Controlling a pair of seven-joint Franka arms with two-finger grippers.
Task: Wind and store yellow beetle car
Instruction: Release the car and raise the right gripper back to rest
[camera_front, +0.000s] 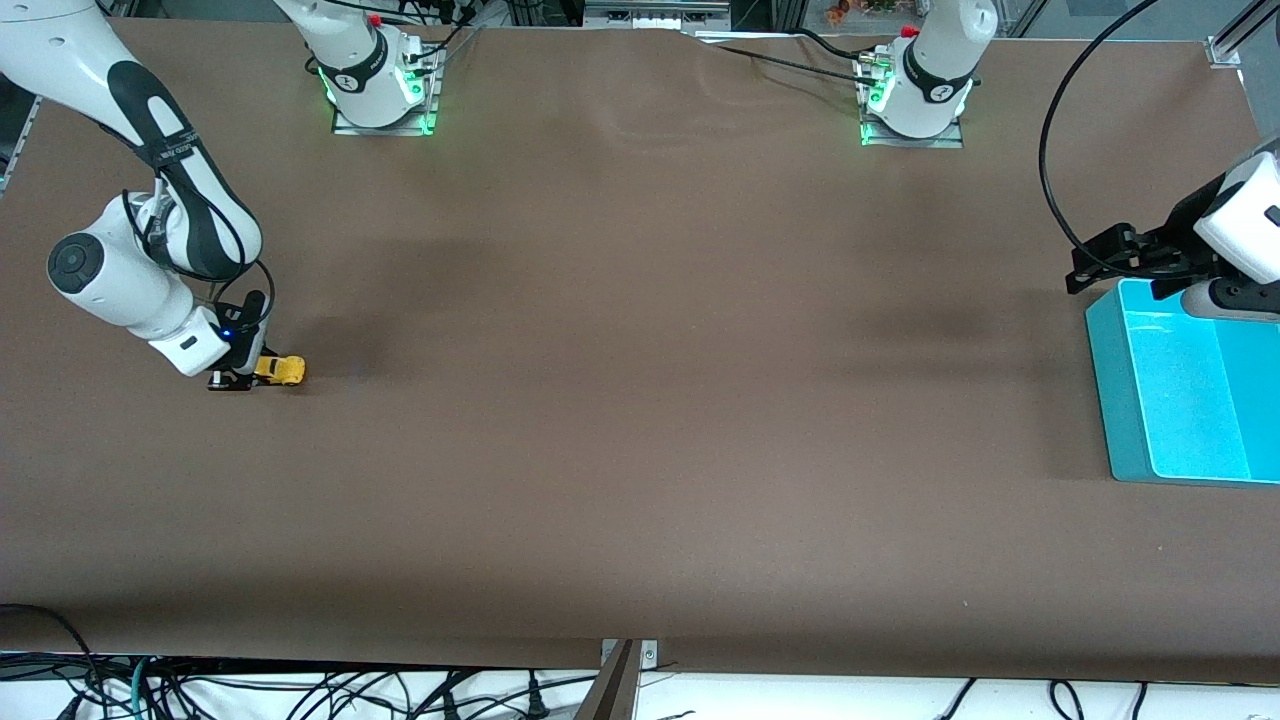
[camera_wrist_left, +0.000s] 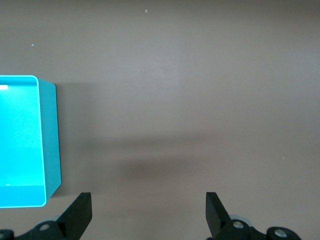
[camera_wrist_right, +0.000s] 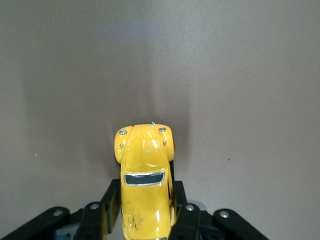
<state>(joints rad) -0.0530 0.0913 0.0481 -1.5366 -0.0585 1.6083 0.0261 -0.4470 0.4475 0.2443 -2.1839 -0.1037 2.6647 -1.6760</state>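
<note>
At the right arm's end of the worktop (camera_front: 640, 450), the right gripper (camera_wrist_right: 145, 215) has its jaws pinching the yellow beetle car (camera_wrist_right: 144, 175) down on the surface. The left gripper (camera_wrist_left: 147, 215) waits beside the teal bin (camera_front: 1180, 400), jaws spread wide.

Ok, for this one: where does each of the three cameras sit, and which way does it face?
Front view: high across the table, facing both bases; shows both arms, the right gripper on the yellow beetle car, the left gripper by the teal bin.
Left wrist view: on the left wrist, looking down at the brown table; open fingertips show.
Right wrist view: on the right wrist, looking along the car between its fingers.
Shared: front and right wrist show the car; front and left wrist, the bin.
</note>
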